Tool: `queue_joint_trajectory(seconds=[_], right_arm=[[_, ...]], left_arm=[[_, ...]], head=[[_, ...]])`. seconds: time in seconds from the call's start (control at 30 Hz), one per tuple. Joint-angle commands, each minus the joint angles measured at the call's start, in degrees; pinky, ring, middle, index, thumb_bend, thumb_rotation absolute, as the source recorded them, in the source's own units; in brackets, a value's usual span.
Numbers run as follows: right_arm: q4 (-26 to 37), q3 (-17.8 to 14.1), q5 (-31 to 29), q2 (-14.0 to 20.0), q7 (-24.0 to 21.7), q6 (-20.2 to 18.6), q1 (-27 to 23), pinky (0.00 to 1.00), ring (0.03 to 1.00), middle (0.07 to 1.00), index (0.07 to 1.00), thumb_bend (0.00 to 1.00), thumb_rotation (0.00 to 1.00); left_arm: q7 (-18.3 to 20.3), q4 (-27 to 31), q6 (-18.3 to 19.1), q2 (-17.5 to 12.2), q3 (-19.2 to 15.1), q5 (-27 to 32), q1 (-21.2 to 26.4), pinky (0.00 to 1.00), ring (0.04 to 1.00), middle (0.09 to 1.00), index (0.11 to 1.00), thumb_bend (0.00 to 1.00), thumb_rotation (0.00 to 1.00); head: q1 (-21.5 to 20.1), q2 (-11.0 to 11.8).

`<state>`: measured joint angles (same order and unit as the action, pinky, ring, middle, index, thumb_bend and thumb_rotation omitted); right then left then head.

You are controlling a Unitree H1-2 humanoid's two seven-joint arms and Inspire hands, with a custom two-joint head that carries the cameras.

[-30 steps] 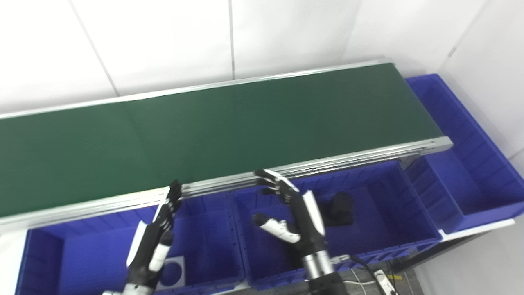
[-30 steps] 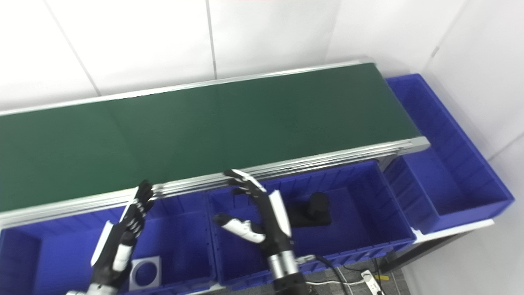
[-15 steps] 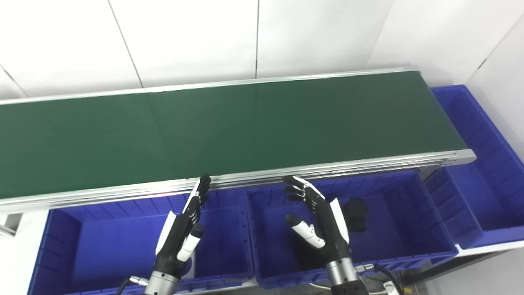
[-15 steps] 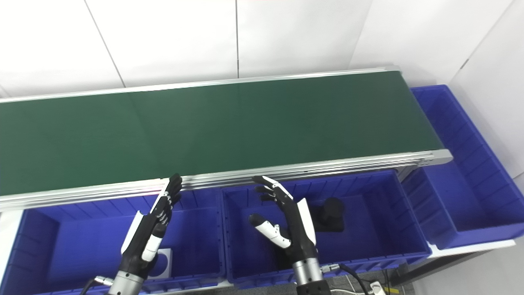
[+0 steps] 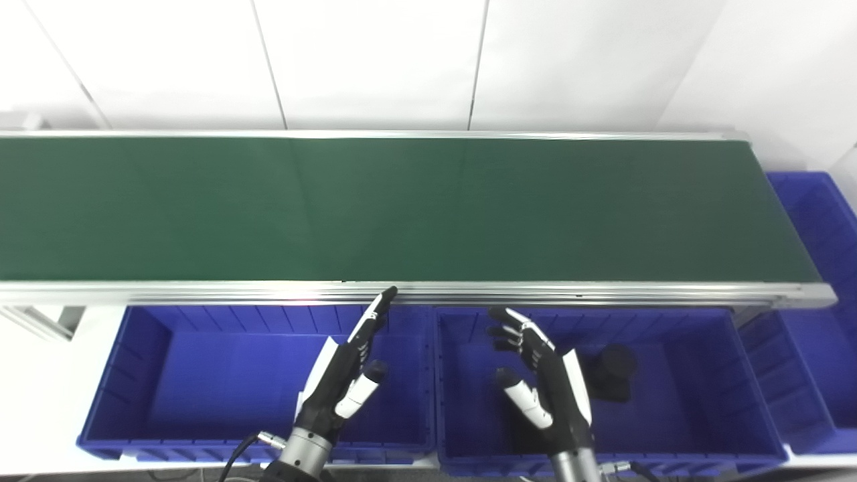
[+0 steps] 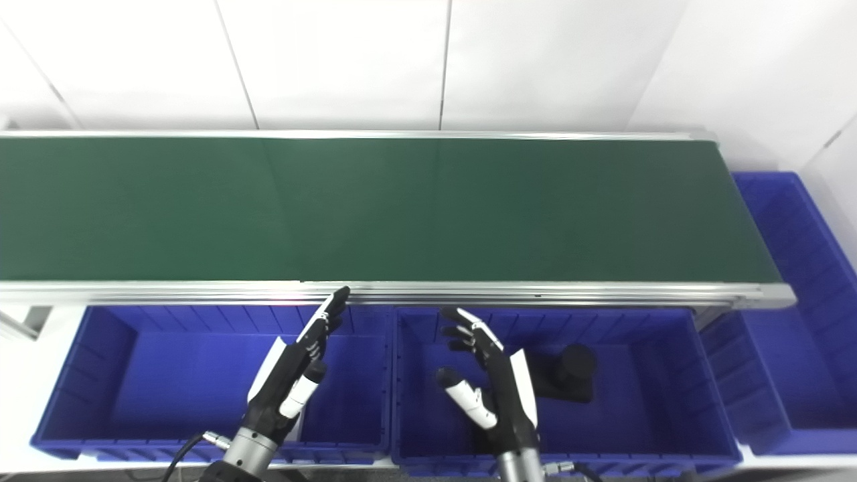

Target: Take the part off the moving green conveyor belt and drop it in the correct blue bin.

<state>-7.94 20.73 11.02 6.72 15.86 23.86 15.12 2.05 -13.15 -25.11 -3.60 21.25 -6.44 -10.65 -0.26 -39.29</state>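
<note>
Green and matte, the conveyor belt is seen bare from end to end within a brushed aluminium frame; no part is carried on it in either view, so nothing is yet available to be picked. Below the belt's near rail, the left hand is held over the left blue bin and the right hand over the middle blue bin; both are empty, with fingers spread apart and raised toward the rail. A black part, with a rounded cylindrical top on a flat base, already lies in the middle bin, just beside the right hand. It is judged to be rigid, fairly light moulded plastic or metal, smooth enough to slip, and best taken around the cylinder. A third blue bin of ribbed hard plastic is placed beyond the belt's right end.
</note>
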Motion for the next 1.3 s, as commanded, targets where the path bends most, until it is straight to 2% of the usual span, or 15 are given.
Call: queue_joint_trajectory(seconds=[0.0,0.07,0.33,0.63,0.87,1.27], right_arm=[[1.0,0.0,0.3,0.7,0.9,3.1,-0.8,0.7,0.756,0.832,0.793,0.76,0.87],[1.1,0.0,0.2,1.0,1.1,3.1,-0.8,0.7,0.755,0.832,0.791,0.77,0.87],[1.1,0.4,0.0,1.3,1.2,3.0,-0.8,0.7,0.761,0.823,0.786,0.75,0.84],[0.2,1.6,0.9,0.8,2.6,3.1,-1.4,0.7,0.756,0.829,0.787,0.75,0.84],[-1.8,3.5,1.2,0.7,5.0,3.1,-2.1,0.71,0.765,0.836,0.8,0.74,0.85],[-3.6,6.2,1.7,1.7,8.3,3.1,-3.4,0.72,0.784,0.834,0.797,0.76,0.85]], left_arm=[[-2.0,0.7,-1.8,-0.4,1.3,-0.7,1.7,1.0,1.0,1.0,0.97,0.79,1.0],[-3.2,0.4,-1.8,-0.6,2.4,-0.9,2.0,1.0,1.0,1.0,0.967,0.77,1.0],[-6.7,0.1,-1.8,-2.0,5.1,-1.0,2.8,1.0,1.0,1.0,0.972,0.79,1.0],[-5.7,0.8,-1.8,-3.2,5.0,1.0,2.7,1.0,1.0,1.0,0.971,0.77,0.99],[-5.4,0.0,-1.8,-3.9,4.9,1.5,2.7,1.0,1.0,1.0,0.975,0.79,1.0],[-5.4,-0.2,-1.8,-4.2,4.8,1.7,2.6,1.0,1.0,1.0,0.988,0.79,1.0]], head=[[0.8,0.0],[1.1,-0.1],[-0.2,0.1],[-3.4,0.4],[-5.8,3.4],[-6.6,3.4]])
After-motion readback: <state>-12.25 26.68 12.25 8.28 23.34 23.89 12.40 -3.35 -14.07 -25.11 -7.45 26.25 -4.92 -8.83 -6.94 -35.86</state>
